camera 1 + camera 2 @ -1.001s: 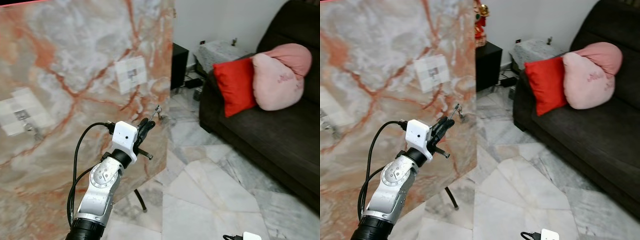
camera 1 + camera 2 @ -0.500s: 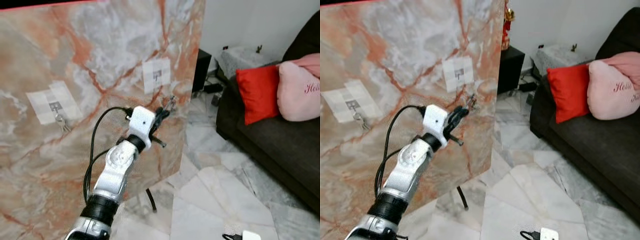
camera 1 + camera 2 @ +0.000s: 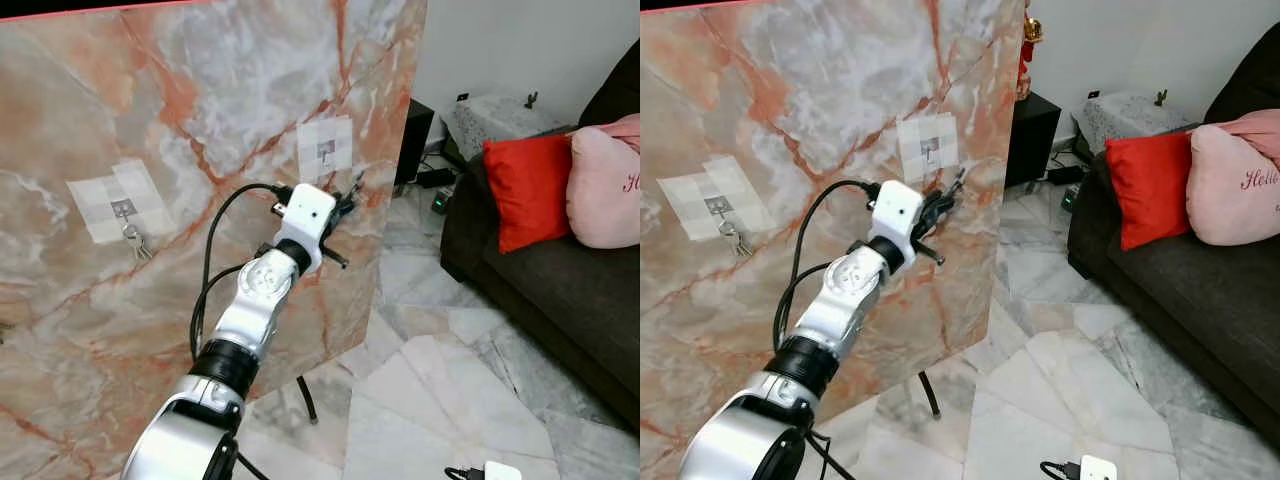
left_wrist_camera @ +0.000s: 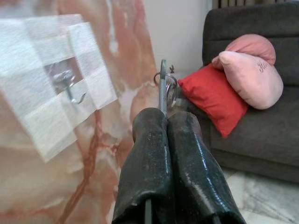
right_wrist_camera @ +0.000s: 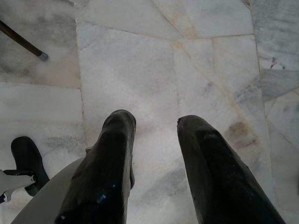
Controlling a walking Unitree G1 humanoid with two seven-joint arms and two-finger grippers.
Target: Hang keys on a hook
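Observation:
A small metal hook [image 3: 325,153] sits on a white taped patch [image 4: 51,88] on the upright marble board [image 3: 200,90]. My left gripper [image 3: 349,196] is shut on a set of keys [image 4: 163,81]: one key and its ring stick up past the fingertips [image 4: 149,122]. It hangs just below and right of the hook [image 4: 70,87], close to the board, and the ring is off the hook. A second hook [image 3: 123,208] further left holds another bunch of keys [image 3: 136,243]. My right gripper [image 5: 156,123] hangs open over the floor.
A dark sofa [image 3: 560,280] with a red cushion [image 3: 528,188] and a pink cushion [image 3: 606,195] stands to the right. A black cabinet [image 3: 418,135] is behind the board's edge. The board's stand leg [image 3: 306,398] is on the marble floor.
The view has shifted. My left arm has stretched up and forward, carrying the keys closer to the right hook. The right gripper has not changed.

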